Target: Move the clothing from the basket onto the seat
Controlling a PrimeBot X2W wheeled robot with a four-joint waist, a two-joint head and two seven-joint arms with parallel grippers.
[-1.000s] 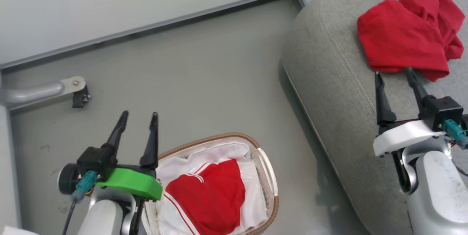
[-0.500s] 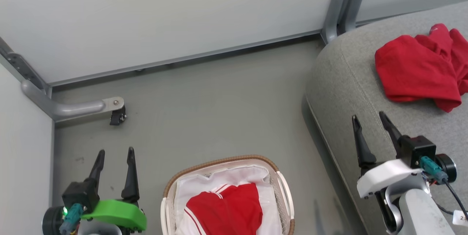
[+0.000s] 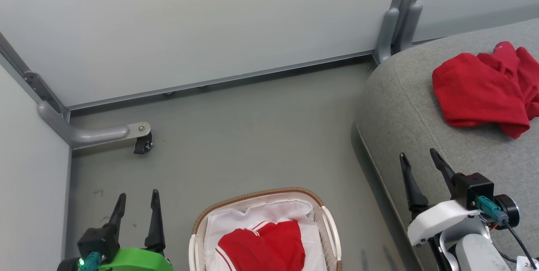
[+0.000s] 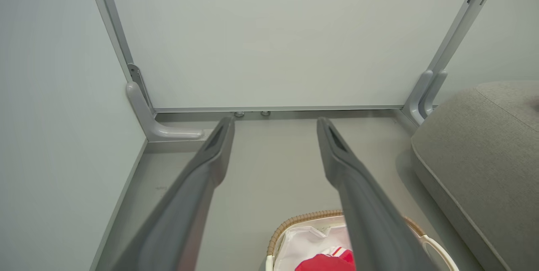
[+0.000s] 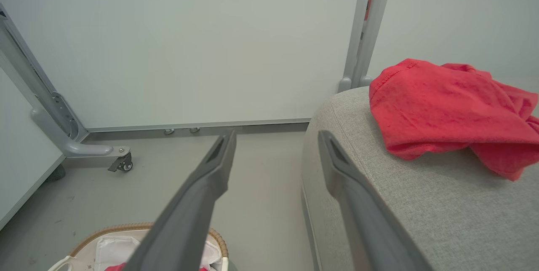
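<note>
The right gripper (image 3: 418, 155) stands open: its two dark fingers form a narrow V, tips apart, with nothing between them and no contact with any cloth. It hovers over the near left edge of the seat (image 3: 404, 106), fingers pointing away from the robot toward the wall panel (image 3: 210, 22). The left gripper (image 3: 139, 196) is likewise open and empty, fingers parted to a similar width. It is positioned above the floor (image 3: 252, 127) just left of the basket (image 3: 252, 194) and apart from its rim. In the left wrist view, bare floor shows through the gap between the fingers. One crumpled red garment (image 3: 480, 94) lies on the seat, ahead and to the right of the right gripper and not touching it. Its long axis runs roughly left to right across the cushion, with the broad flat portion at the left and the bunched portion at the right, where the edge of the head view cuts it off. A striped red garment (image 3: 265, 245) lies inside the basket on the white liner (image 3: 236, 224), thin white stripes along its left side. Its lower part is out of frame, so its long axis cannot be determined. The basket sits on the floor between the two grippers, beside the seat and apart from it, with its rounded far end toward the wall panel. A caster foot (image 3: 143, 142) stands on the floor ahead of the left gripper.
</note>
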